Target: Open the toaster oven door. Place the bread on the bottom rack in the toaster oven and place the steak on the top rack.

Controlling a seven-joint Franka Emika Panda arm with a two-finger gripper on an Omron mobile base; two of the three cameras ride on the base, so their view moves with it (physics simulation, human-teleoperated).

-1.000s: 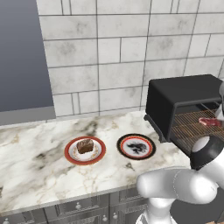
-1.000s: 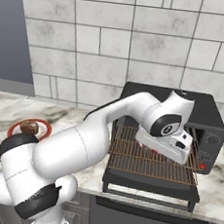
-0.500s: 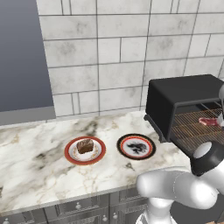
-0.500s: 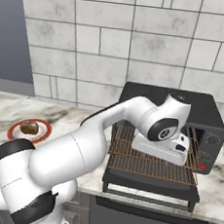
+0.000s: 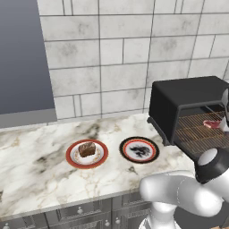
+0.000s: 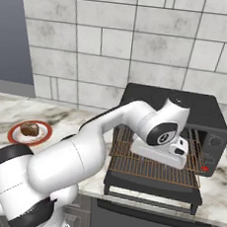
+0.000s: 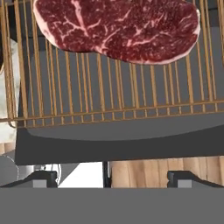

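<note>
The steak, a red marbled slab, lies flat on a wire rack that is pulled out over the lowered toaster oven door. I cannot tell which of the two racks it is. My gripper hangs open just off the steak with nothing between its fingertips. From the right base, my hand hovers over the rack in front of the black toaster oven. The steak also shows inside the oven's mouth. The bread, a brown chunk, sits on a red-rimmed plate.
An empty dark plate with a red rim stands between the bread's plate and the toaster oven. The open door juts past the marble counter's front edge. A tiled wall runs behind the counter.
My hand has eased slightly back and down over the rack and my elbow has dropped a little. The steak stays where it lay.
</note>
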